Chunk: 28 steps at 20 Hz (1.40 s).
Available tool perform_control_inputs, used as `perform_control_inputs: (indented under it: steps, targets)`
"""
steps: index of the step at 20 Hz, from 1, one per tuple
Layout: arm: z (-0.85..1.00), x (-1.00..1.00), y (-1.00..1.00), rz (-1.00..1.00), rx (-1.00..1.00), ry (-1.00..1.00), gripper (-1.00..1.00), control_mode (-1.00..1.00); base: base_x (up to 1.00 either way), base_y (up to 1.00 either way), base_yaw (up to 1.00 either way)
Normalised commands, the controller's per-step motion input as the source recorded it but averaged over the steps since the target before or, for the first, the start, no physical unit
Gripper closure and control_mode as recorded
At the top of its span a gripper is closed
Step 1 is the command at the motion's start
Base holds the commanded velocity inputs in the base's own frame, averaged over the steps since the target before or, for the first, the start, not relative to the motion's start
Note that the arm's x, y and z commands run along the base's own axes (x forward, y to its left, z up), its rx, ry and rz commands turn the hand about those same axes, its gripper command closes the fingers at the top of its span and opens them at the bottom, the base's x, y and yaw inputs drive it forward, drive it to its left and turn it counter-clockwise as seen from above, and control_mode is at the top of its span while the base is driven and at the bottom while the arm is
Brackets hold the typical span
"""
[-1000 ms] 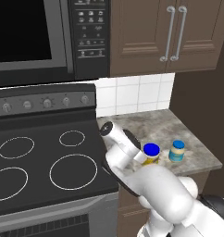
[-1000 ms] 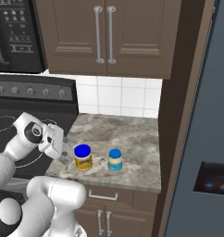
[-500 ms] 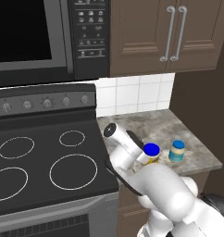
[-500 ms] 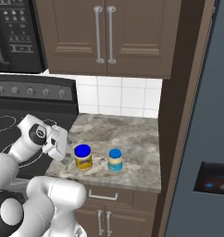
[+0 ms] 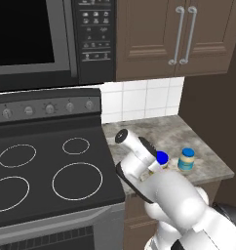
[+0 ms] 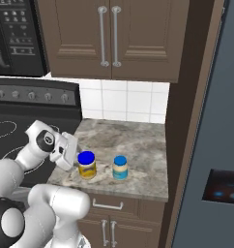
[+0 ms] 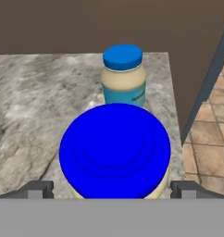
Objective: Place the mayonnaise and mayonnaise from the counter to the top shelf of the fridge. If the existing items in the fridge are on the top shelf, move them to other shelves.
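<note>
Straddling the yellow-label mayonnaise jar [image 7: 115, 150] without gripping, the tool [image 7: 113, 189] gapes wide; just beyond that jar stands the paler jar [image 7: 123, 76] on the tabletop [image 7: 35, 102]

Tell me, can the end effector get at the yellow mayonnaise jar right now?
Probably yes: the open end effector straddles the yellow mayonnaise jar, with nothing between; the smaller jar stands clear beyond it.

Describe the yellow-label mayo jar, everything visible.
The yellow-label mayo jar is small and cream-yellow with a wide, glossy blue lid; it looks like plastic. It stands upright, lid on, near the front edge of the marbled counter, beside the smaller pale-blue jar and apart from it. The open gripper brackets it, one of the fingers on each side, with small gaps visible.
</note>
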Motion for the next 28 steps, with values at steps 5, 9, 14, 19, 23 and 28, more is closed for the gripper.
perform_control_inputs:
  steps: [5,9,14,19,23,28]
  targets:
    - [0.00,0.00,-0.21,-0.09,0.00,0.00,-1.00,-1.00,0.00,0.00,0.00]
    - [-0.10,0.00,-0.02,-0.07,0.00,0.00,-1.00,-1.00,0.00,0.00,0.00]
    - [-0.08,0.00,0.00,-0.05,0.00,0.00,-1.00,-1.00,0.00,0.00,0.00]
    - [-0.08,0.00,-0.19,-0.04,0.00,0.00,-1.00,-1.00,0.00,0.00,0.00]
    - [-0.03,0.00,-0.41,-0.02,0.00,0.00,1.00,-1.00,0.00,0.00,0.00]
    - [0.00,0.00,-0.14,0.00,0.00,0.00,1.00,-1.00,0.00,0.00,0.00]
